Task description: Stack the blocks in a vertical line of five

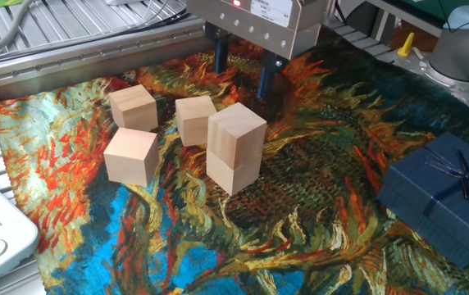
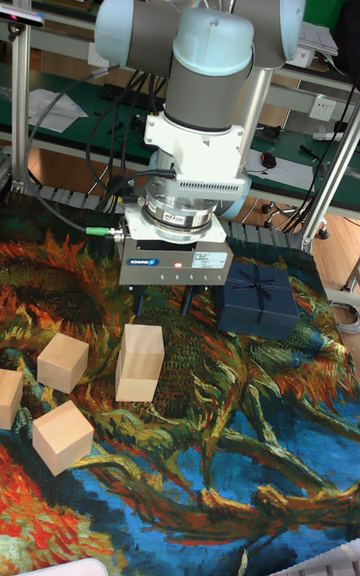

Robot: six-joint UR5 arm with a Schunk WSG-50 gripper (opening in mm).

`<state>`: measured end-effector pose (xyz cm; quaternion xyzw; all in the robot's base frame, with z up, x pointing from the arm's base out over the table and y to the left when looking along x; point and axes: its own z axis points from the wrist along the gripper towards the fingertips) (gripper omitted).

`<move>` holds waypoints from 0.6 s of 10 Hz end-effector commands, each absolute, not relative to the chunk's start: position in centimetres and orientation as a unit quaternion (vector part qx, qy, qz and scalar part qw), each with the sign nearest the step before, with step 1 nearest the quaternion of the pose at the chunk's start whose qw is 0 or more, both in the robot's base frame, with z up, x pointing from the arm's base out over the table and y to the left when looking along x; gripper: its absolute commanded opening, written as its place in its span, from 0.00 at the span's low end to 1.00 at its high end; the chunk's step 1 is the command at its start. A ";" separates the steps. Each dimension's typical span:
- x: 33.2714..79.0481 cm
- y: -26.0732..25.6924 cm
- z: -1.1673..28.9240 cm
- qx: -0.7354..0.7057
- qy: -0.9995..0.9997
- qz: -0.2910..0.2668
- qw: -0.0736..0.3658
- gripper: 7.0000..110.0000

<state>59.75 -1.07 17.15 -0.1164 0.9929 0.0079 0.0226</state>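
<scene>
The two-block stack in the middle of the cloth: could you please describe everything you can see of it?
The two-block stack is a pair of pale, unpainted wooden cubes with smooth faces, one sitting squarely on the other, the upper twisted slightly relative to the lower. It stands upright on the painted cloth, apart from the three loose blocks. The pincer hangs behind it, empty, touching nothing.

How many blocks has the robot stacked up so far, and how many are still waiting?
Two are stacked: the top block sits on the bottom block. The hand is open, holding nothing. Three loose blocks wait on the cloth, so three more must go up.
</scene>
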 end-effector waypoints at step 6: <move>59.8 -0.2 17.2 -0.128 0.991 0.028 0.025 0.57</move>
